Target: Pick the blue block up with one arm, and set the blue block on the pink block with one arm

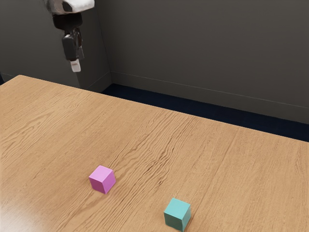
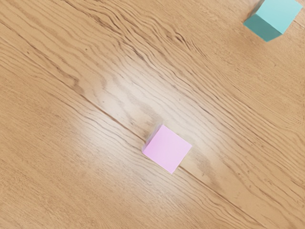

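Observation:
The blue block (image 1: 177,214), a teal-blue cube, rests on the wooden table (image 1: 203,159) near its front edge. The pink block (image 1: 102,179) sits on the table to the exterior view's left of the blue one, roughly two block widths away. My gripper (image 1: 75,65) hangs high above the table, roughly over the pink block and holding nothing. In the wrist view the pink block (image 2: 167,149) lies almost straight below my hand, and the blue block (image 2: 272,18) is off to one side, partly cut off by the picture's edge.
The table (image 2: 71,119) is plain wood grain with a soft glare patch around the pink block. A dark wall (image 1: 207,43) and dark floor lie beyond the table's far edge.

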